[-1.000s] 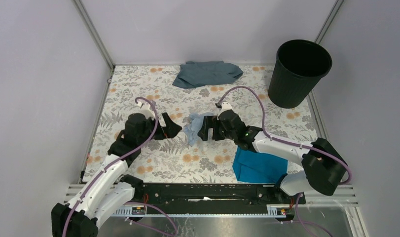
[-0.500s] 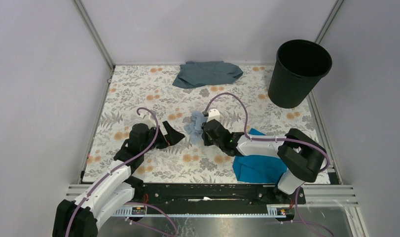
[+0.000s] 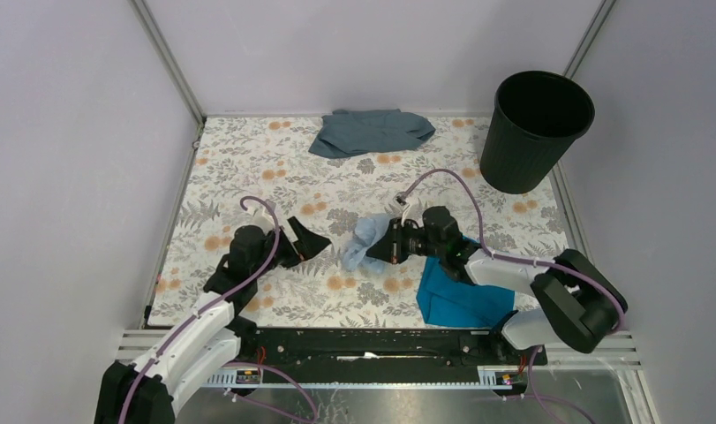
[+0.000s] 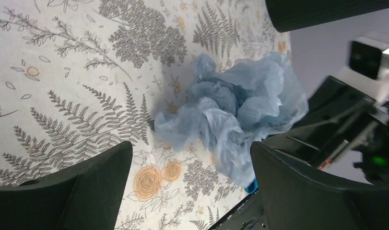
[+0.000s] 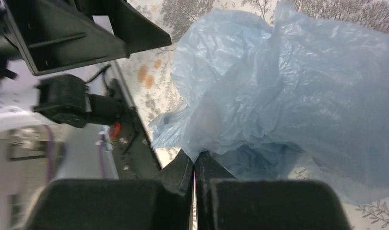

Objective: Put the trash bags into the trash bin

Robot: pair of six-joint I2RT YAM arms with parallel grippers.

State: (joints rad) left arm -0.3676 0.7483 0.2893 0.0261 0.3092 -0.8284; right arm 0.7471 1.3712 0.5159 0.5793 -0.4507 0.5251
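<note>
While the right claw [image 3: 391, 244] sits pinched tight on a fold of the thin, wrinkly pale blue plastic trash bag [image 3: 361, 246], all the action is in the middle of the floral-printed tabletop [image 3: 248, 159]! Look at the right wrist view: both fingers are pressed together with film caught between them, and the rest of the bag billows out loose in front. It's a low, sideways pinch, the arm reaching over the edge of the opaque bright teal cloth [image 3: 460, 300]. I'd say it goes in from the side because film this flimsy offers little to grab from above.

Over on the left, the left claw [image 3: 305, 240] is spread wide and holding nothing, pointed at the bag from the other side, near it but apart. My read: it's placed as a backstop, ready to gather trailing film.

And the target? The round black plastic trash bin [image 3: 523, 163] stands upright at the far right corner, well apart from the bag, with nothing showing inside. The dull grey-blue cloth [image 3: 372, 132] lies at the far edge, out of play. Grip made, lift and carry to come. The risk is that the puffy bag drapes over the rim rather than dropping in.
</note>
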